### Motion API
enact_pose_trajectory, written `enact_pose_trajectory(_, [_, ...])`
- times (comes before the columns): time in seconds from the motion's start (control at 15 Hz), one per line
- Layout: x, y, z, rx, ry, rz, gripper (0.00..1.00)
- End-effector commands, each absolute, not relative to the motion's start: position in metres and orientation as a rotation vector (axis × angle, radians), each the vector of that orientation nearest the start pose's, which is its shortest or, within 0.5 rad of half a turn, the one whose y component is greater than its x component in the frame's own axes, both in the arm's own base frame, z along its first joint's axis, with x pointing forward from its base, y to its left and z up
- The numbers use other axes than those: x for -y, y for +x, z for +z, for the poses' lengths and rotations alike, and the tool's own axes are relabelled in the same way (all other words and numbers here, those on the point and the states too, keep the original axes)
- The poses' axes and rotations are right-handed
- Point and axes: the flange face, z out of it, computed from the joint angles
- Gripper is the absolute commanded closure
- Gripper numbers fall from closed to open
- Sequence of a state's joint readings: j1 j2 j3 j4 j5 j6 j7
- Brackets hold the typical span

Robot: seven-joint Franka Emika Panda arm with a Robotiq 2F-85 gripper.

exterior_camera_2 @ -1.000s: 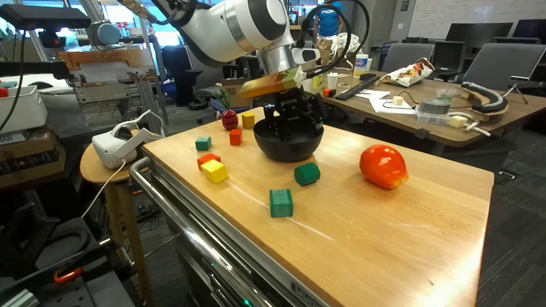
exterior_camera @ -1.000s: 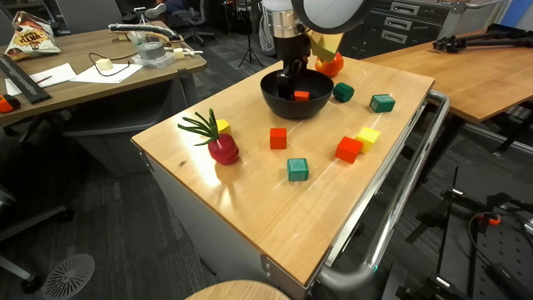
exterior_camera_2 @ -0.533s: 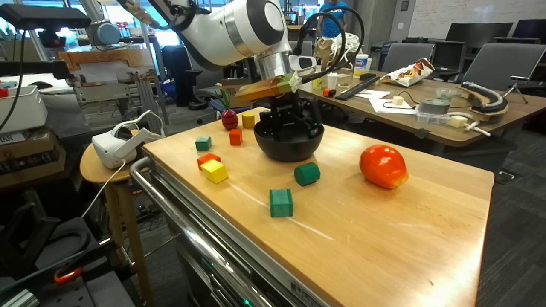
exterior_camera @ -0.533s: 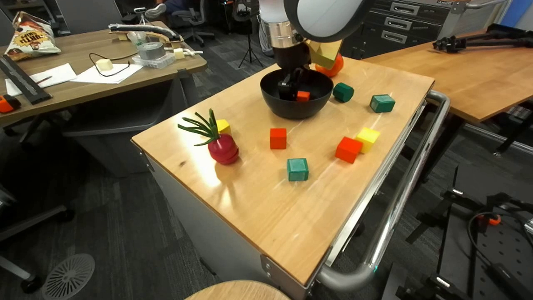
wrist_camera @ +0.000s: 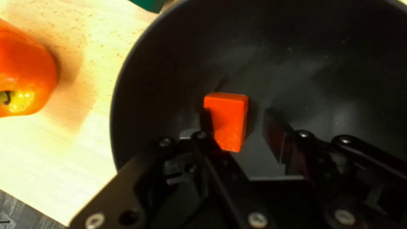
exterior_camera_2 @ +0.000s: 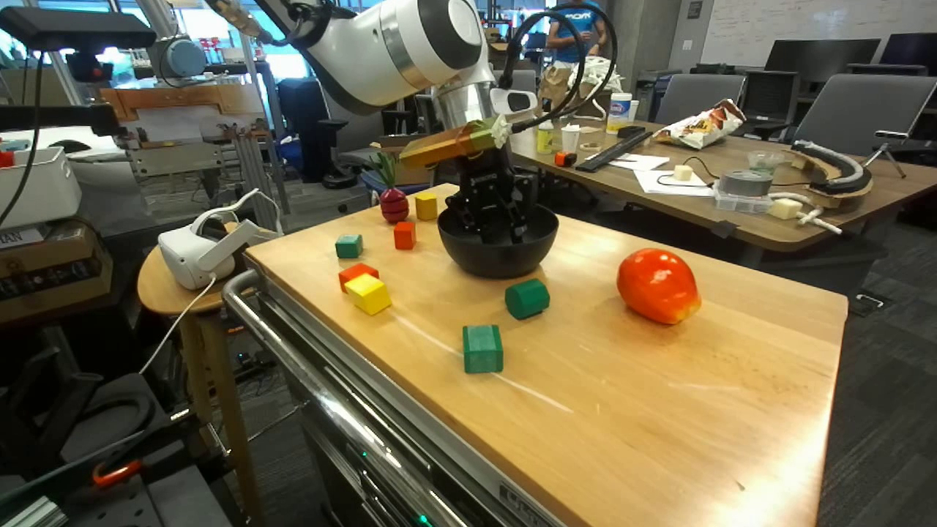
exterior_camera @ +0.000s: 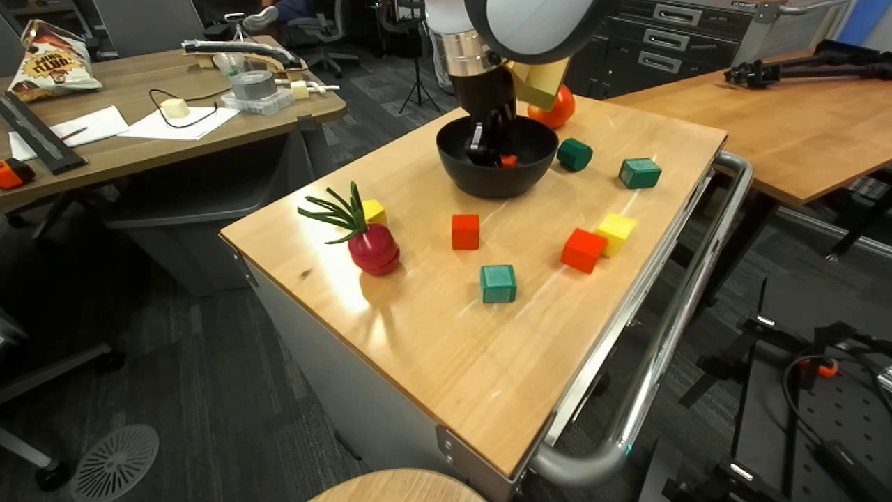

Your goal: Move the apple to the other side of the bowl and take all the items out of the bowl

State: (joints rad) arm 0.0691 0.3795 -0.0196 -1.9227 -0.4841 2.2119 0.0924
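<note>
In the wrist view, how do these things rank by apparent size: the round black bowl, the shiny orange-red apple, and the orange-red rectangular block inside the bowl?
Round black bowl: largest, though the frame cuts it.
Shiny orange-red apple: next, also cut.
Orange-red rectangular block: smallest, partly hidden.

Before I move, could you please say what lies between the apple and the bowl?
In the wrist view, only bare tabletop separates apple and bowl.

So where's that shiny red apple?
In an exterior view, the shiny red apple sits on the wooden tabletop, right of the round black bowl and faceted dark green block; the wrist view shows it at the left edge, outside the bowl.
</note>
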Motion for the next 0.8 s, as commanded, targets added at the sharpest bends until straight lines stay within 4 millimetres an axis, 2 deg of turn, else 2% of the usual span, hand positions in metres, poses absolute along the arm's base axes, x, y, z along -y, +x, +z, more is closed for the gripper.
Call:
enact_pose_trajectory(0.0, [-0.011,0.623,0.292,0.403,-3.497,0.118,0.88])
enact_pose_trajectory(0.07, [-0.01,0.624,0.293,0.395,-3.498,0.113,0.93])
enact_pose_trajectory(0.2, [-0.012,0.625,0.295,0.394,-3.503,0.101,0.91])
enact_pose_trajectory(0.33, [-0.014,0.626,0.297,0.403,-3.515,0.088,0.97])
enact_pose_trajectory(0.4, [-0.015,0.627,0.299,0.404,-3.517,0.079,0.68])
enact_pose_trajectory(0.47, [-0.015,0.626,0.3,0.405,-3.529,0.055,0.68])
enact_pose_trajectory(0.53, [-0.016,0.626,0.301,0.419,-3.546,0.025,0.62])
enact_pose_trajectory(0.73, [-0.021,0.627,0.3,0.468,-3.614,-0.057,0.39])
